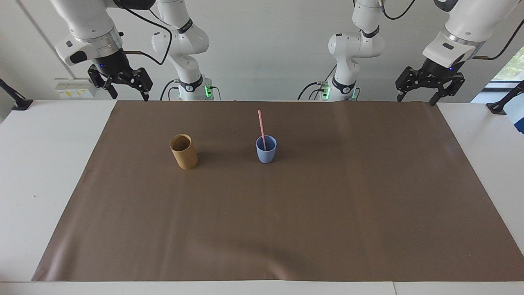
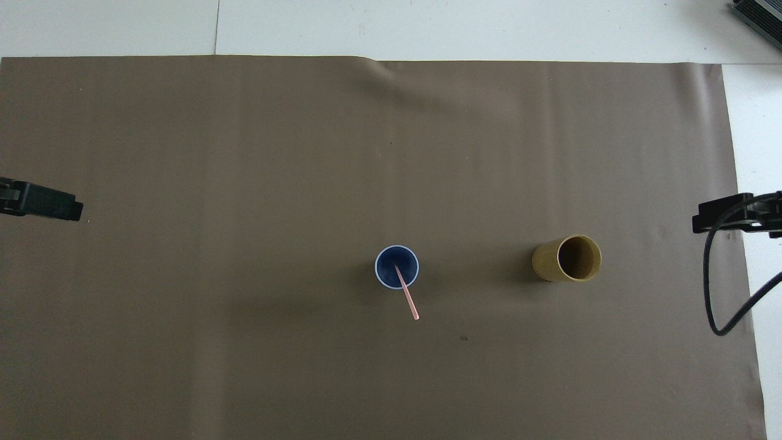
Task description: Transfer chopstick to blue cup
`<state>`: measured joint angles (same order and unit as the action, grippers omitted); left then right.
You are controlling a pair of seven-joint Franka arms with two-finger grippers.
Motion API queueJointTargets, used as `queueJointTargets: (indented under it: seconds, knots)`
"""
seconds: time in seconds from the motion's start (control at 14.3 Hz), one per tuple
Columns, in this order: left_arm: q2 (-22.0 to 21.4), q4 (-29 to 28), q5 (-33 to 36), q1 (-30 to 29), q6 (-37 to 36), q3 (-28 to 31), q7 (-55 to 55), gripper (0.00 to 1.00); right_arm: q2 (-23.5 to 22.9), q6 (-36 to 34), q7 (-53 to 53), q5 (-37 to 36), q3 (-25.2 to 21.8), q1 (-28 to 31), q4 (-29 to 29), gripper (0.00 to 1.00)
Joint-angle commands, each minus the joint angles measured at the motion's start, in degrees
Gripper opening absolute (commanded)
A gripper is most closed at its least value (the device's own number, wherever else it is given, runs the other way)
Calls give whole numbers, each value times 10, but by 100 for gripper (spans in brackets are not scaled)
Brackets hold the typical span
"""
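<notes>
Both grippers hang raised and empty at the two ends of the counter; the right gripper (image 1: 127, 87) is up near the middle of the brown mat's side at the right arm's end, its fingers spread apart with nothing between them; the left gripper (image 1: 416, 97) is up near the middle of the mat's side at the left arm's end, its fingers likewise apart and holding nothing; in the overhead view only a dark tip of each shows at the picture's side edges, the left gripper (image 2: 43, 206) at one and the right gripper (image 2: 733, 214) with its looping black cable at the other. Each arm waits well apart from the cups.

On the mat (image 2: 244, 153), which covers most of the white counter (image 1: 37, 164), the blue cup (image 1: 266, 150) stands upright about midway between the two ends; the pink chopstick (image 1: 261, 129) stands in it, lower end inside the cup, upper part rising well above the rim and leaning toward the robots; from overhead the chopstick (image 2: 407, 295) crosses the rim of the blue cup (image 2: 396, 267) on the robots' side. Beside the blue cup, toward the right arm's end and clearly apart from it, a tan-brown cylindrical cup (image 1: 184, 151) stands upright; its open mouth shows from overhead (image 2: 567, 258).
</notes>
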<state>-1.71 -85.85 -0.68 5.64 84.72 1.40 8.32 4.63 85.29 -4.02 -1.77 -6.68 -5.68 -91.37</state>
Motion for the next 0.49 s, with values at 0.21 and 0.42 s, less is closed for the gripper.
queueJointTargets:
  seconds: [0.21, 0.42]
  knots:
    - [-11, -12, 19, 2, 3, 0, 21, 100, 7, -8, 14, -8, 4, 4, 1, 100]
    - [-12, -12, 18, 2, 1, -1, 19, 100, 8, -9, 14, -8, 4, 4, 1, 100]
